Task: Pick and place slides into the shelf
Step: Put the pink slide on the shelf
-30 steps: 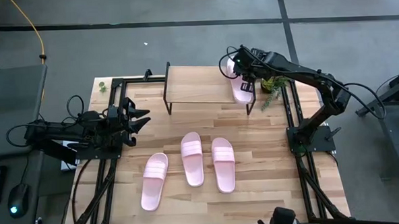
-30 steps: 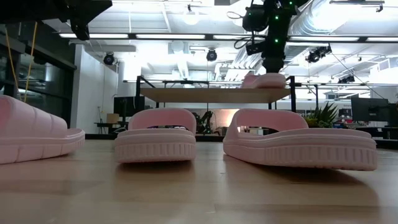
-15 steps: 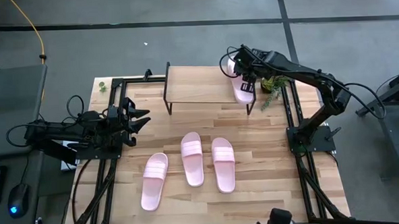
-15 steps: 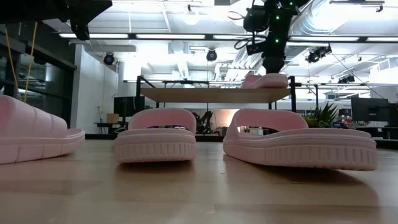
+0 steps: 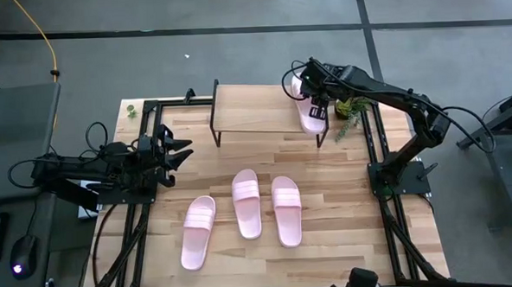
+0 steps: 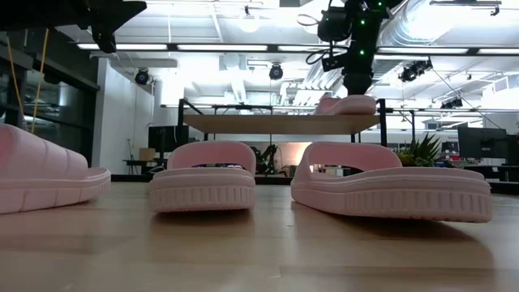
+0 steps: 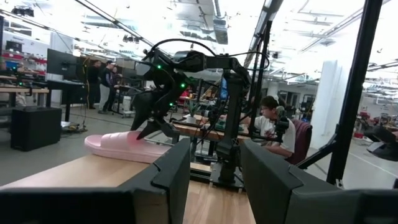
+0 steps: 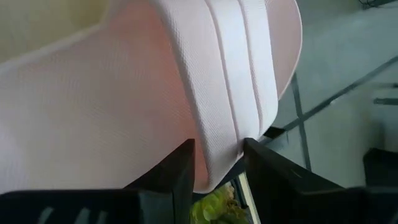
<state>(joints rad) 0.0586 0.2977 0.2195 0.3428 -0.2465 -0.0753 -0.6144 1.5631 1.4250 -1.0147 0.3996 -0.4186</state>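
One pale pink slide lies on the right end of the shelf's plank top. It also shows in the low view and the left wrist view. My right gripper stands over it, part open around its strap. Three more slides lie sole down on the table in front of the shelf: left, middle, right. My left gripper waits open and empty near the table's left edge. My right gripper has the slide's ribbed strap between its two fingers, which come from above, pointing down. The strap sits in the gap between the fingers. The slide's sole rests on the shelf top at its right end.
A small green plant stands just right of the shelf. Black frame rails run along the table's left and right sides. A person sits in the room beyond the table. Bare tabletop lies near the front edge.
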